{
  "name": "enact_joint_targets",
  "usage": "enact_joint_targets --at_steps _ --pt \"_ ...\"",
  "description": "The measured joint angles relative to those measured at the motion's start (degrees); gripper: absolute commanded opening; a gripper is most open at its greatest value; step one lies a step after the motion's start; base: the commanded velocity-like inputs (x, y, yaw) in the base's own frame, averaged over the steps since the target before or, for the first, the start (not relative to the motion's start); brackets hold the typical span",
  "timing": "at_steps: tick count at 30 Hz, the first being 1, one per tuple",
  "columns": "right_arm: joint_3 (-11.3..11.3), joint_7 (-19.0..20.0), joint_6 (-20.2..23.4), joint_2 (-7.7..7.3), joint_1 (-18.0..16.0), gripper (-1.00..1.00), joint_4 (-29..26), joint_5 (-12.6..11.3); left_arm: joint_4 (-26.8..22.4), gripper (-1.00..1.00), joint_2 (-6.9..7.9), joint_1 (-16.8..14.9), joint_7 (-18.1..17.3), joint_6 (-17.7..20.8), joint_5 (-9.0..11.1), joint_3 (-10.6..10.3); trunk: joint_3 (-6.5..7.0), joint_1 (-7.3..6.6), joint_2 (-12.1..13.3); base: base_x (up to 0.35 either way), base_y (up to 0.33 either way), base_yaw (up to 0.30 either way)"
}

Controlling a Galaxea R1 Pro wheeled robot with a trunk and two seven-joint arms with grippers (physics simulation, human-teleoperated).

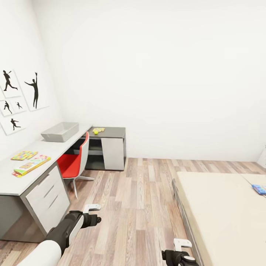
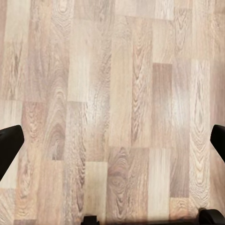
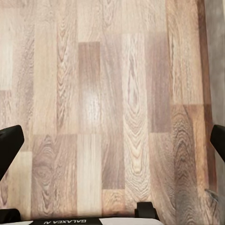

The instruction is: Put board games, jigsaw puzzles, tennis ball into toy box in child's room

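Note:
The light-grey toy box point(image 1: 61, 132) stands on the long grey table point(image 1: 55, 147) along the left wall. Near the table's front end lie a bright jigsaw puzzle point(image 1: 24, 155), a second colourful sheet point(image 1: 40, 158) and a longer flat board game point(image 1: 31, 166). The tennis ball point(image 1: 95, 132) rests on the far corner desk beside a flat yellow piece point(image 1: 99, 129). A blue board game point(image 1: 259, 189) lies on the bed point(image 1: 221, 214) at the right. My left gripper point(image 1: 92, 218) point(image 2: 112, 145) and right gripper point(image 1: 180, 255) point(image 3: 112, 145) hang open over the wood floor, holding nothing.
A red swivel chair point(image 1: 74, 162) sits tucked at the table. A drawer unit point(image 1: 50, 199) stands under the table's near end. Wood-plank floor point(image 1: 140, 207) runs between table and bed. Black sports silhouettes point(image 1: 22, 96) hang on the left wall.

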Motion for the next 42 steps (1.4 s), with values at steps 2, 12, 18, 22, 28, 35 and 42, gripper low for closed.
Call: enact_joint_targets --at_steps 2,12,18,22,28,35,42 --pt "0.0 0.0 0.0 -0.01 0.0 1.00 0.0 0.0 0.0 1.00 -0.01 0.0 0.0 0.0 0.0 0.0 0.05 0.00 0.0 0.000 -0.001 -0.117" --pt "0.0 0.0 0.0 0.00 0.0 1.00 0.0 0.0 0.0 1.00 -0.21 0.0 0.0 0.0 0.0 0.0 0.42 0.00 0.0 0.000 -0.001 -0.104" --pt "0.0 0.0 0.0 0.01 0.0 1.00 0.0 0.0 0.0 1.00 -0.45 0.0 0.0 0.0 0.0 0.0 0.46 0.00 0.0 0.000 -0.104 -0.013" --pt "0.0 0.0 0.0 -0.01 0.0 1.00 0.0 0.0 0.0 1.00 -0.51 0.0 0.0 0.0 0.0 0.0 0.46 0.00 0.0 0.000 -0.093 -0.003" --pt "0.0 0.0 0.0 0.00 0.0 1.00 0.0 0.0 0.0 1.00 -0.54 0.0 0.0 0.0 0.0 0.0 0.46 0.01 0.0 -0.024 -0.020 -0.001" --pt "0.0 0.0 0.0 0.00 0.0 1.00 0.0 0.0 0.0 1.00 -0.56 0.0 0.0 0.0 0.0 0.0 0.47 0.01 0.0 -0.083 -0.003 0.000" --pt "0.0 0.0 0.0 0.01 0.0 1.00 0.0 0.0 0.0 1.00 -0.57 0.0 0.0 0.0 0.0 0.0 0.47 0.00 0.0 -0.015 0.000 0.000"
